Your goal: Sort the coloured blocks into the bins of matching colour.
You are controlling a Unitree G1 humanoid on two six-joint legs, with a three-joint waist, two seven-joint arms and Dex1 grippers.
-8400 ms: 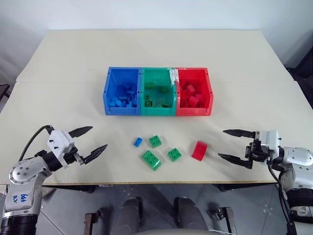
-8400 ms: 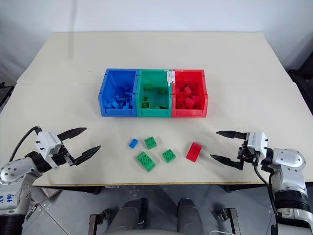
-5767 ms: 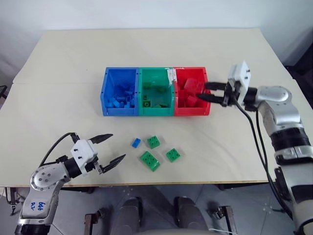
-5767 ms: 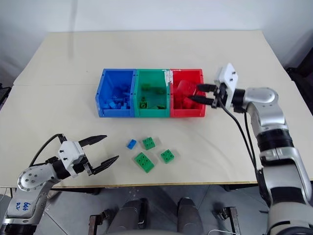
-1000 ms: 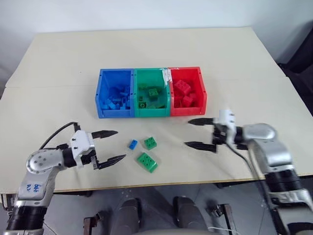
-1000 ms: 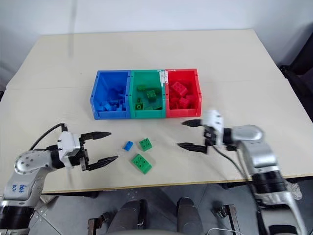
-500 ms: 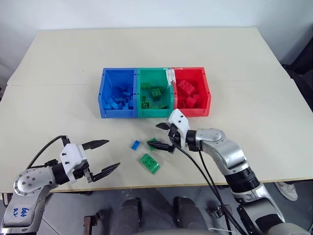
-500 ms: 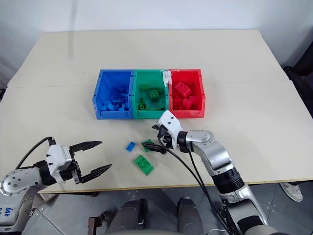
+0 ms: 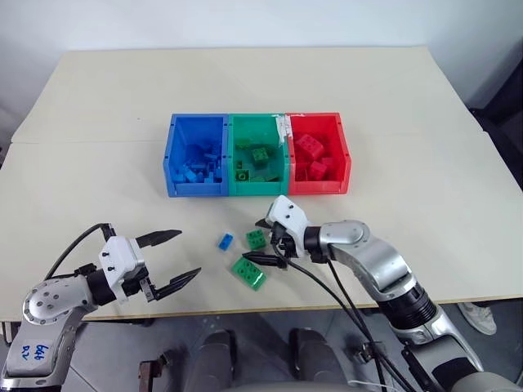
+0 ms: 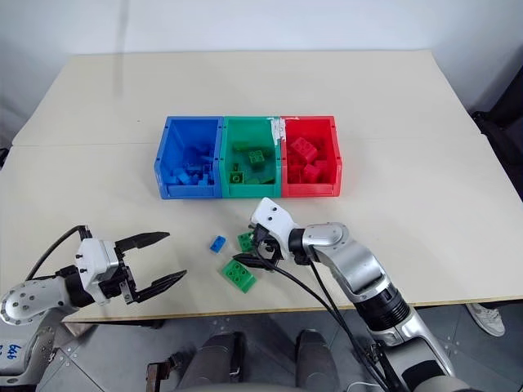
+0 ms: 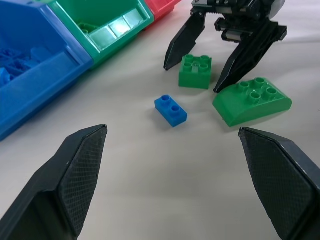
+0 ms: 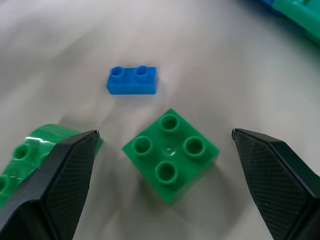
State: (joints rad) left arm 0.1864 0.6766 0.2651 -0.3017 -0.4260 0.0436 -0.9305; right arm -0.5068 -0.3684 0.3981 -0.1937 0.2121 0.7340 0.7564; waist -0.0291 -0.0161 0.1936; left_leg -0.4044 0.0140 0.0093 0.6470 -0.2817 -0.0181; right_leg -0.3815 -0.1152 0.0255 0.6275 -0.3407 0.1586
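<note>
Three joined bins stand in a row at mid-worktop, each holding bricks. On the near side of them, toward the robot, three loose blocks lie close together: a tiny block to the left, a square block just right of it, and a longer block nearer the front edge. The right hand reaches in from the right, its fingers spread to either side of the square block without touching it. The left hand, fingers apart, sits well left of the blocks, near the worktop's front edge.
</note>
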